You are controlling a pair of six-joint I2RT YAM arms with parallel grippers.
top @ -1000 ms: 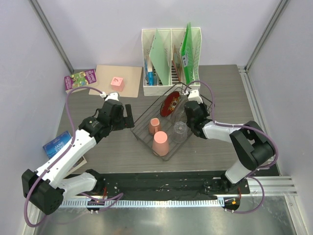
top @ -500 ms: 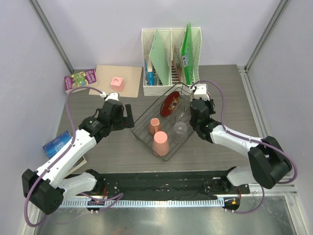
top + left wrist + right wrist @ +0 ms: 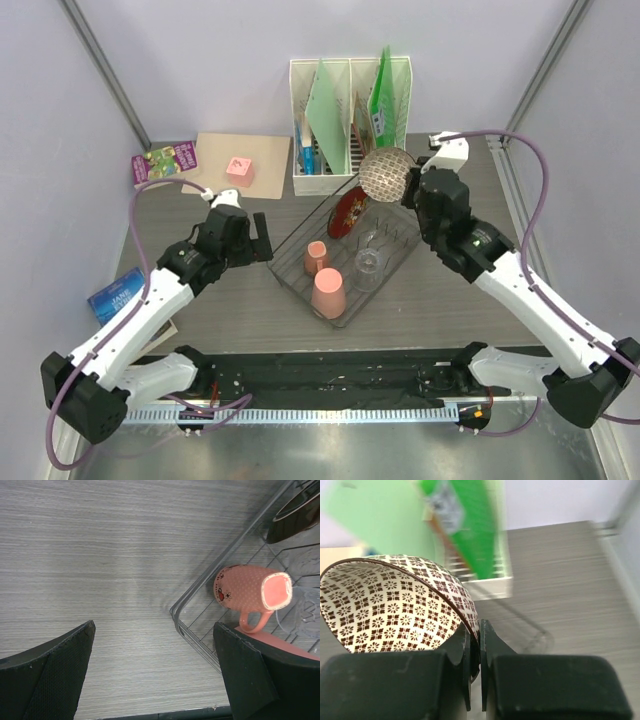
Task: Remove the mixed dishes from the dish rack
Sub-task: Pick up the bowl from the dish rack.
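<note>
The black wire dish rack (image 3: 300, 272) sits mid-table. It holds a small pink cup (image 3: 316, 257), a larger pink cup (image 3: 329, 293), a clear glass (image 3: 368, 265) and a red plate (image 3: 348, 212) on edge. My right gripper (image 3: 408, 185) is shut on the rim of a brown-and-white patterned bowl (image 3: 385, 172), raised above the rack's far corner; the right wrist view shows the bowl (image 3: 395, 610) pinched in the gripper (image 3: 479, 645). My left gripper (image 3: 262, 237) is open and empty just left of the rack. The left wrist view shows this gripper (image 3: 155, 665), the rack corner (image 3: 200, 600) and the small cup (image 3: 250, 590).
A white file holder (image 3: 350, 120) with green folders stands behind the rack. A pink block (image 3: 240, 170) lies on a tan board (image 3: 215, 150) at the back left, beside a purple book (image 3: 163, 162). A blue book (image 3: 118, 292) lies at the left edge.
My right arm has lifted the patterned bowl out of the rack, up and toward the back. The left arm has barely moved.
</note>
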